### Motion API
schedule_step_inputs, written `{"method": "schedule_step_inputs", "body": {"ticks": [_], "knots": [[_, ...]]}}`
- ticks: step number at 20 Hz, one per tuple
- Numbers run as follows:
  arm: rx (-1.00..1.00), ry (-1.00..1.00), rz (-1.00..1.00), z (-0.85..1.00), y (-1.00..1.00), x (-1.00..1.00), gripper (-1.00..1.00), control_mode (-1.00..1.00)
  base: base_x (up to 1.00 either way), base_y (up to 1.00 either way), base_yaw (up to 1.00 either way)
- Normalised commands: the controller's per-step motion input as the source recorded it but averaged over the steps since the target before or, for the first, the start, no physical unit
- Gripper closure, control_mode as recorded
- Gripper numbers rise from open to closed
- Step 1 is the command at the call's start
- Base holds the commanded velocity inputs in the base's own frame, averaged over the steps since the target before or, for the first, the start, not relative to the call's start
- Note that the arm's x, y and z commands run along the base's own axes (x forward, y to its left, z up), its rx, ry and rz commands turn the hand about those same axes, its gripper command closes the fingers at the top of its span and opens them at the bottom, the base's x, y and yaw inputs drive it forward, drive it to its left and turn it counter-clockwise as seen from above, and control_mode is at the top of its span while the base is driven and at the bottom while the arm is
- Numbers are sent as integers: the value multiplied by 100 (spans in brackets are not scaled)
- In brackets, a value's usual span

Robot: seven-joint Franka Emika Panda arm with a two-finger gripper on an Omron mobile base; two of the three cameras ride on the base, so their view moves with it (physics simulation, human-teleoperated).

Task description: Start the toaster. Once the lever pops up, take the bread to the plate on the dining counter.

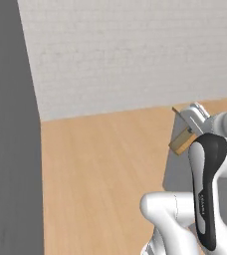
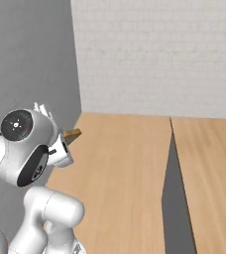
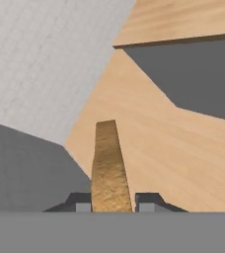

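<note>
Brick wall, wood floor, grey panel

A pale brick wall [image 1: 135,50] rises behind a light-wood floor [image 1: 105,169]. A tall flat grey panel [image 1: 8,124] stands at the left against the wall. A dark grey counter side stands between the floor and the wood countertop.

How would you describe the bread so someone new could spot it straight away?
Start at the white robot arm above the light-wood floor. At its tip, the gripper is shut on the bread: a thin tan slice with a darker crust, seen edge-on, the one rough-textured thing among smooth surfaces.
</note>
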Motion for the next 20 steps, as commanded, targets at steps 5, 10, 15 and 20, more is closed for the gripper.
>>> {"method": "schedule_step_inputs", "body": {"ticks": [5, 10, 15, 20], "knots": [[0, 0, 0, 0, 0, 0, 100, 100, 100, 44, -37], [0, 0, 0, 0, 0, 0, 100, 100, 100, 49, -37], [0, 0, 0, 0, 0, 0, 100, 100, 100, 59, -37], [0, 0, 0, 0, 0, 0, 100, 100, 100, 59, -39]]}}
